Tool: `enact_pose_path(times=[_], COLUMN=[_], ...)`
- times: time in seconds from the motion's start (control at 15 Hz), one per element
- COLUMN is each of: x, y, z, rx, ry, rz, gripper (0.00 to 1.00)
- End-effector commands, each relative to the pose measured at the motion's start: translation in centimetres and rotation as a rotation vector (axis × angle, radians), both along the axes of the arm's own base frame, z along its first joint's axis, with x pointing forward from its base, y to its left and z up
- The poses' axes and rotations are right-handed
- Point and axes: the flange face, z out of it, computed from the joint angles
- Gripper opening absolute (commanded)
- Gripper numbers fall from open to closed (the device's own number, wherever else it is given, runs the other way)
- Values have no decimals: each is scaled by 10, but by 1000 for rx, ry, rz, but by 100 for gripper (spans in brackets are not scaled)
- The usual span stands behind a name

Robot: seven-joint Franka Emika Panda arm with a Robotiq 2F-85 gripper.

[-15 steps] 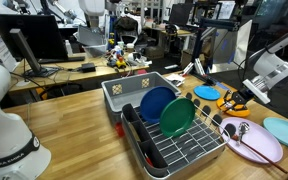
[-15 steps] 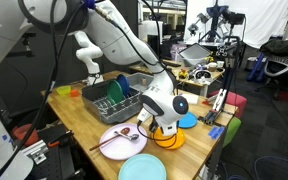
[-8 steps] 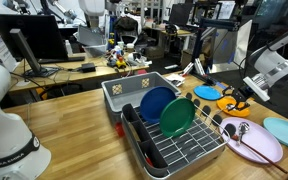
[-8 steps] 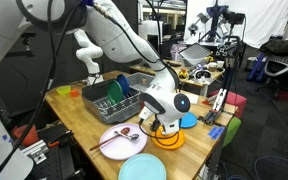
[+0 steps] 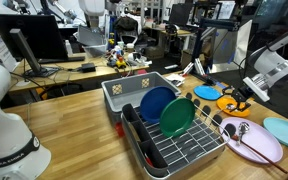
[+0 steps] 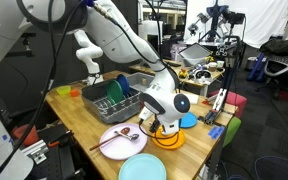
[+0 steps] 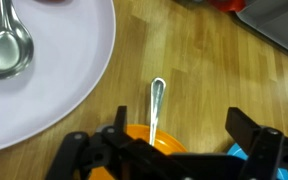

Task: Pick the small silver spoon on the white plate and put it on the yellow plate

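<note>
Tabletop [image 7: 204, 70] of wood in a cluttered lab; fingers [image 7: 254, 150] wide apart, empty, over the yellow plate [image 7: 170, 146].

Plates, total six. Four lie flat on the desk [image 5: 74, 115]: one white plate [image 5: 269, 148], one yellow plate [image 6: 172, 142], one small bright blue plate [image 5: 206, 92], one pale blue plate [image 5: 284, 131]. Two stand on edge in the single dish rack [image 5: 189, 150]: one dark blue plate [image 5: 154, 102], one green plate [image 5: 176, 117]. Spoons, total two (both counted in the wrist view): first spoon [image 7: 6, 45] on the white plate, second spoon [image 7: 156, 105] at the yellow plate.
</note>
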Motion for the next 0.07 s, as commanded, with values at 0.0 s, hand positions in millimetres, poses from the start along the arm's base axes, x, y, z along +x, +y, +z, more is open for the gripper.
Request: enact_pose_path(times=[0.0], x=[1], y=[-1], z=[0], rx=[0], ry=[1], rz=[1], gripper=[100])
